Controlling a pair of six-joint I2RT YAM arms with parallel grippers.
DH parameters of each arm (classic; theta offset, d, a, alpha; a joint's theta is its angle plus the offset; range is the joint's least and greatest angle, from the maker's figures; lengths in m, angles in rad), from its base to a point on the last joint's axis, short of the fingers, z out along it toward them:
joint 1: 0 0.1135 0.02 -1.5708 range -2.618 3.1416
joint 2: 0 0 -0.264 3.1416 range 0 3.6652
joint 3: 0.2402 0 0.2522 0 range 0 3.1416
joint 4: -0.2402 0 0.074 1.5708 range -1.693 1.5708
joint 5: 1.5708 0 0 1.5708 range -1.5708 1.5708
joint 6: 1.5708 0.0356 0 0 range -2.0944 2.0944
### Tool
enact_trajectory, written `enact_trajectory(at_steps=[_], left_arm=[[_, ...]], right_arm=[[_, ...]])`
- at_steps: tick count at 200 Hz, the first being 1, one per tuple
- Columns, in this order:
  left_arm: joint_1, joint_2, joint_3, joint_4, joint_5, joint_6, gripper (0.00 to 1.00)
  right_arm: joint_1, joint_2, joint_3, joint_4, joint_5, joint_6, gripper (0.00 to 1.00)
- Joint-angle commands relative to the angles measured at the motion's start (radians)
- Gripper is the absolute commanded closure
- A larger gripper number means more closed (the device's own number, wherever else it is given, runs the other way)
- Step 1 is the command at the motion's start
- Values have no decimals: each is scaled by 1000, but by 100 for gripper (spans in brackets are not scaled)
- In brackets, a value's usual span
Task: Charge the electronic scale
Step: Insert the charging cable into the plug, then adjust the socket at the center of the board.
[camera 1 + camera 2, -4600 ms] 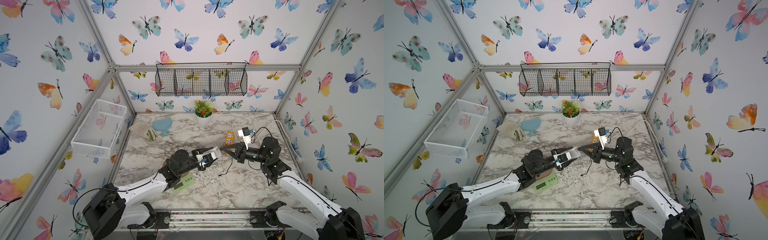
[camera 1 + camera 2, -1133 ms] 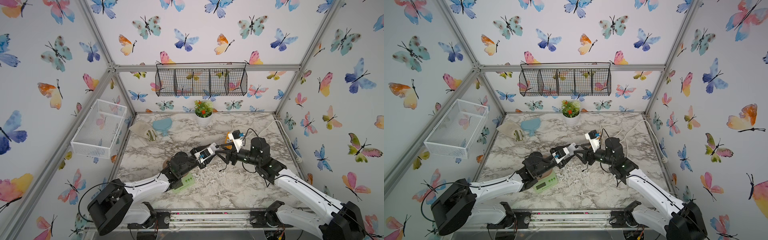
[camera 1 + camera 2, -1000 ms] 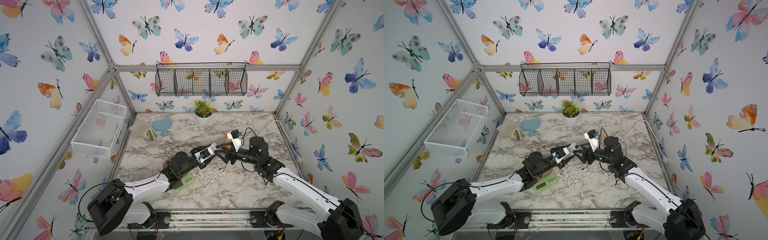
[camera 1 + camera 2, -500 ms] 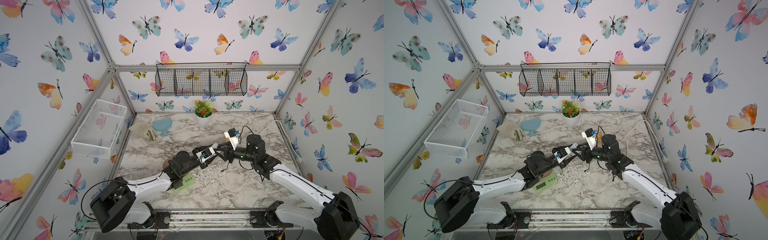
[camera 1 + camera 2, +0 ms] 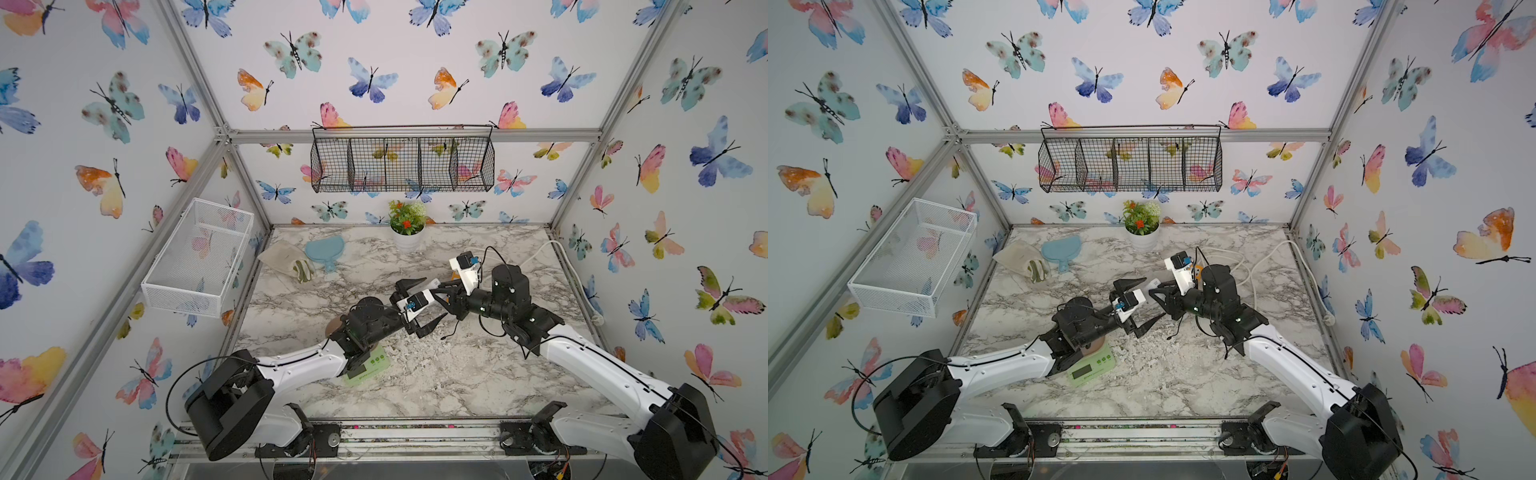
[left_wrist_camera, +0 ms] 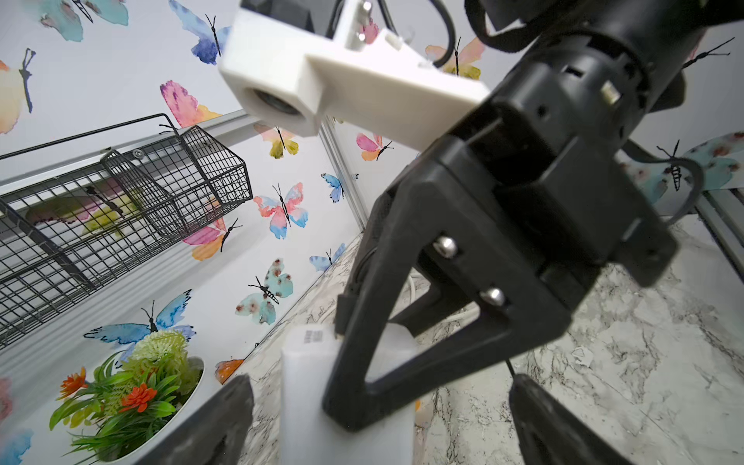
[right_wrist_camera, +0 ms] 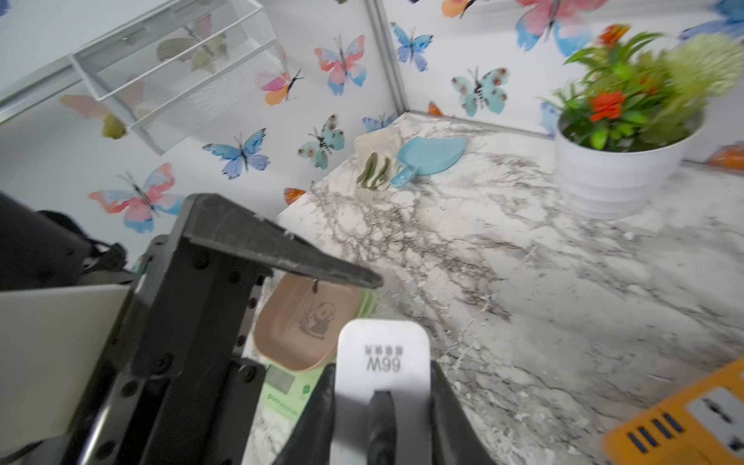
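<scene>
The electronic scale (image 7: 310,322) has a pink panda tray on a pale green base and stands on the marble. In both top views my left arm covers most of the scale (image 5: 371,365) (image 5: 1090,368). Mid-table, above the marble, a small white charger (image 7: 382,354) (image 5: 434,284) sits clamped in my right gripper (image 7: 382,422) (image 5: 441,293). A black cable (image 5: 453,332) is plugged into the charger and hangs down. My left gripper (image 5: 420,306) (image 5: 1142,305) (image 6: 378,426) is spread wide open around the charger (image 6: 310,402), touching nothing.
An orange power strip (image 7: 684,414) lies behind my right wrist, with a white cord (image 5: 540,253) running to the back right. A potted plant (image 5: 407,232), blue scoop (image 5: 324,249) and cloth (image 5: 286,257) stand at the back. A white wire basket (image 5: 199,257) hangs on the left wall.
My right gripper moved left and shut on the charger. My left gripper, which held it before, has sprung wide open and let it go.
</scene>
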Motion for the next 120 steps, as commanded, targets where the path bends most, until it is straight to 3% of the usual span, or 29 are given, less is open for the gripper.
enact_trajectory(at_steps=[1,18,40,79,120], left_arm=[[3,21,50,-29,-105,-71,2],[7,53,77,-47,-143,-144,2],[6,117,133,-88,-187,-246,2],[-9,272,226,-121,-305,-419,1],[-66,513,466,-321,-418,-600,1]], right_arm=[[-11,-20,69,-95,276,-83,98],[-37,-17,91,-124,392,-93,98],[-106,-17,105,-133,433,-89,98],[-279,6,104,-132,382,-23,98],[-389,48,113,-117,300,48,98]])
